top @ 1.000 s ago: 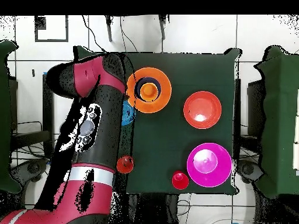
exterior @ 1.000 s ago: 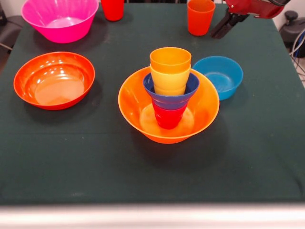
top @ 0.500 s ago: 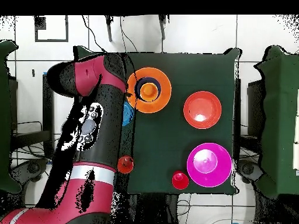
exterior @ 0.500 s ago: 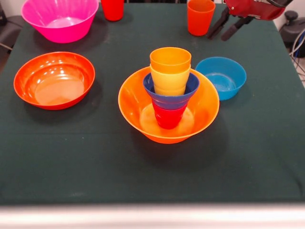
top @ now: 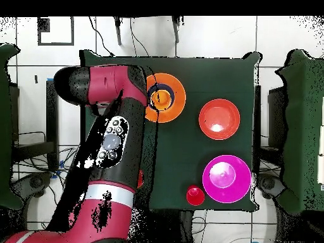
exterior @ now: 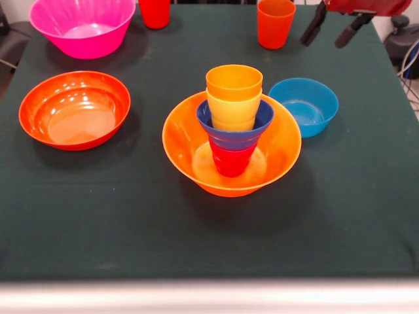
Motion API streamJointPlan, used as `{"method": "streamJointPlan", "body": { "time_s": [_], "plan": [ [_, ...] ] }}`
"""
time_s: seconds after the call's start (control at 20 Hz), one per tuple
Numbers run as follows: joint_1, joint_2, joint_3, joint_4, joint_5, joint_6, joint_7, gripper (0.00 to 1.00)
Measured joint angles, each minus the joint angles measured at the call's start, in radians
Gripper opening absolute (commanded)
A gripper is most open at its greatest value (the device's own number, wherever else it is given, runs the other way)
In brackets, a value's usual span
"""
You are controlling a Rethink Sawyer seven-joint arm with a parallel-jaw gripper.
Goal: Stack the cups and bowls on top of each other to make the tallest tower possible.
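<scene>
The tower (exterior: pixel 233 124) stands mid-table: a big yellow-orange bowl (exterior: pixel 281 147) holds a red cup (exterior: pixel 230 161), a small dark blue bowl (exterior: pixel 236 135), a yellow cup (exterior: pixel 234 111) and an orange-yellow cup (exterior: pixel 234 82). It also shows in the overhead view (top: pixel 168 98). A light blue bowl (exterior: pixel 304 104) sits just right of it. An orange cup (exterior: pixel 275 23) and a red cup (exterior: pixel 154 13) stand at the far edge. My gripper (exterior: pixel 323 42) hangs open and empty beside the orange cup, above and behind the light blue bowl.
A big pink bowl (exterior: pixel 82 26) sits at the far left, and shows in the overhead view (top: pixel 226 178). A wide orange-red bowl (exterior: pixel 74 109) lies left of the tower, and shows overhead (top: pixel 219 119). In the overhead view my arm (top: pixel 111 139) covers the table's left edge.
The gripper has shifted right and back past the orange cup and its fingers have spread apart. Overhead, the arm has swung over the table's left side, hiding the light blue bowl and orange cup.
</scene>
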Motion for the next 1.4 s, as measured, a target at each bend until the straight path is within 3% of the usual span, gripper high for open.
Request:
{"method": "streamJointPlan", "body": {
  "time_s": [0.35,0.6,0.95,1.15,1.4],
  "plan": [
    [-0.006,-0.113,0.043,0.233,0.178,-0.106,0.073,1.0],
    [-0.045,-0.215,0.131,0.456,0.316,-0.263,0.075,1.0],
    [-0.13,-0.256,0.23,0.66,0.33,-0.507,0.075,1.0],
    [-0.149,-0.243,0.248,0.693,0.303,-0.567,0.075,1.0],
    [-0.151,-0.199,0.26,0.702,0.221,-0.62,0.075,1.0]
  ]
}}
